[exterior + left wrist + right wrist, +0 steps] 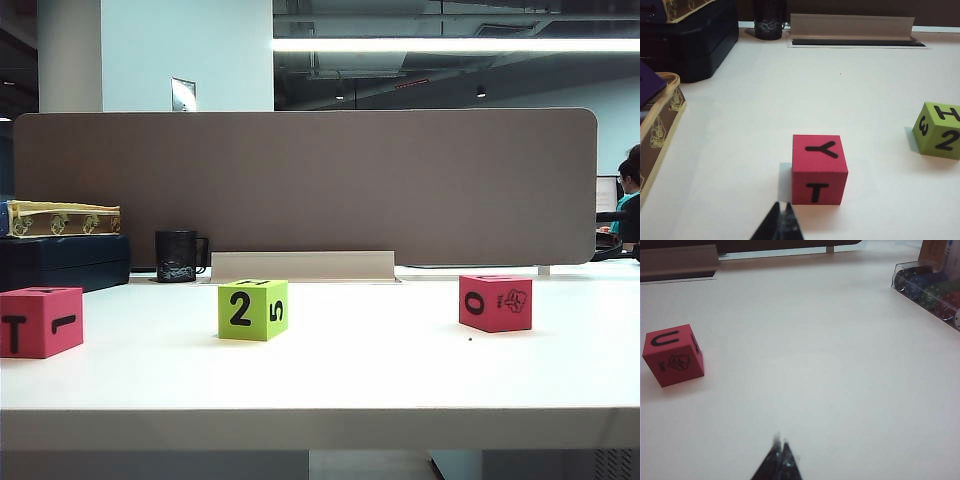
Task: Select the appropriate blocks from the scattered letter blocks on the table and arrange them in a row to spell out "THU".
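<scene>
Blocks scattered, both grippers shut and empty, nothing started.
Left gripper is pinched closed just short of the T block; right gripper is closed over bare table, U block at its 10 o'clock. Exterior view shows 2 on the green block; only the left wrist view shows its H on top. Likely spread for sorting.

Your left gripper shows only its dark fingertips, pressed together into a single point and aimed forward, low over the worktop. Your right gripper looks the same: its tips meet with no gap, jaws closed on nothing, above the worktop. Neither arm appears in the exterior view.
</scene>
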Action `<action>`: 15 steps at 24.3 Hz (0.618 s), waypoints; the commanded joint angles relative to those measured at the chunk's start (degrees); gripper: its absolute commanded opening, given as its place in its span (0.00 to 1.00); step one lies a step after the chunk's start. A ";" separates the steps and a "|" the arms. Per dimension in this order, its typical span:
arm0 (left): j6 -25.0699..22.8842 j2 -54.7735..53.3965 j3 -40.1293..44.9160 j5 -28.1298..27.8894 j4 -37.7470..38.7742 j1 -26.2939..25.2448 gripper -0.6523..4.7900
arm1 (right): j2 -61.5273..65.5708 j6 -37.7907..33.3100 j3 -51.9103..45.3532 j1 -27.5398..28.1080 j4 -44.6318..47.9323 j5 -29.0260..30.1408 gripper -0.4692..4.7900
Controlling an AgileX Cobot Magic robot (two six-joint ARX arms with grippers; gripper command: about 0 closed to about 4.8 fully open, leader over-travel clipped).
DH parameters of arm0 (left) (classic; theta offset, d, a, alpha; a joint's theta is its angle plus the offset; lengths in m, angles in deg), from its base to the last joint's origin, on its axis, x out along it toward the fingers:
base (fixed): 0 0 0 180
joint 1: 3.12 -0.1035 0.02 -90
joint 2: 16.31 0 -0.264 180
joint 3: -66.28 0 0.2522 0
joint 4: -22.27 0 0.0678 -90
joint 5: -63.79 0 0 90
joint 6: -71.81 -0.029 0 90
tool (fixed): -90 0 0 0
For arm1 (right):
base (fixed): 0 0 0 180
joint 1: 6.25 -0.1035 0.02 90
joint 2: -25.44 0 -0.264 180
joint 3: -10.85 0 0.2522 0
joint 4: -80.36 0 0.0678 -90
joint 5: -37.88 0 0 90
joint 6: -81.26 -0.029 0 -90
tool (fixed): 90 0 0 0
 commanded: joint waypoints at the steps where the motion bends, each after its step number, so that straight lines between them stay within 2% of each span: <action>1: 0.15 -0.02 -0.04 -0.17 0.68 -0.09 0.11 | -0.63 -0.15 -0.33 0.02 0.63 -0.31 0.08; 15: 0.28 -0.02 -0.07 0.76 0.59 -0.09 0.11 | -0.63 -0.20 -0.33 -0.02 0.76 0.28 0.08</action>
